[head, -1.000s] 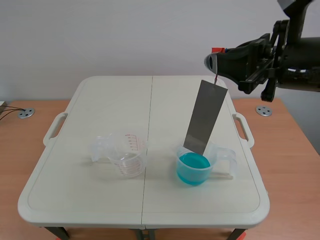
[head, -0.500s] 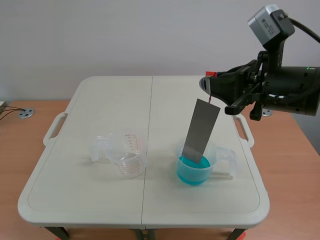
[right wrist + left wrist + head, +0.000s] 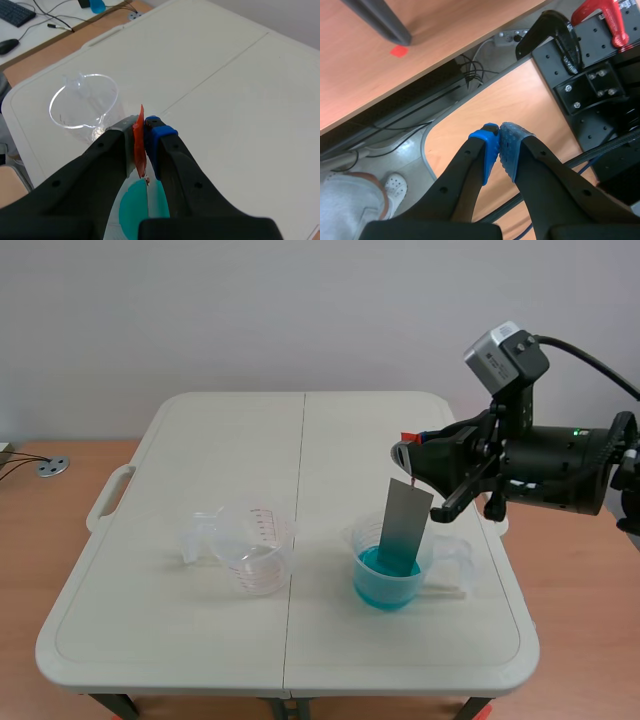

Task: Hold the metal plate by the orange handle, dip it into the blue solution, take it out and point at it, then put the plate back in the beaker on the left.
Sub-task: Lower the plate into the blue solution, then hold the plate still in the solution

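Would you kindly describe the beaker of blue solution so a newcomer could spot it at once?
On the white folding table, look right of the centre seam, toward the front. The measuring beaker there holds blue liquid and a metal plate dips into it; its clear neighbour on the left is empty.

Grey metal plate [image 3: 405,525] under its orange handle [image 3: 140,135] — tilted, lower end in the blue solution [image 3: 385,585] — clear beaker [image 3: 255,545] well left.
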You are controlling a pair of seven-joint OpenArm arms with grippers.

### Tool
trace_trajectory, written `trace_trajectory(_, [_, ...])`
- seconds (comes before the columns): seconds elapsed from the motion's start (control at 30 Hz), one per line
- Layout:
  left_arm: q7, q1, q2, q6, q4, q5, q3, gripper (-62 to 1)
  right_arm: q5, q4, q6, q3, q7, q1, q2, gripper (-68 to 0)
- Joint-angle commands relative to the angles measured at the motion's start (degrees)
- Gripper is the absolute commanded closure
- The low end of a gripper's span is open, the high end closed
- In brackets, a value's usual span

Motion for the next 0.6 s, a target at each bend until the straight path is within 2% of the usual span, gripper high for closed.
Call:
trace_trajectory(0.0, [-0.2,0.3,-0.2,-0.2,0.7,-0.5,-0.3,-4.7,0.0,0.2,0.7,0.3,1.5,0.8,0.0,-1.3])
trace_trajectory(0.17, [-0.2,0.3,-0.2,-0.2,0.7,-0.5,-0.3,-4.7,-2.3,-1.4,0.7,0.3,3.1,0.8,0.0,-1.3])
trace_trajectory(0.57, [-0.2,0.3,-0.2,-0.2,0.8,-0.5,-0.3,-4.7,-2.6,-1.5,0.7,0.3,3.5,0.8,0.0,-1.3])
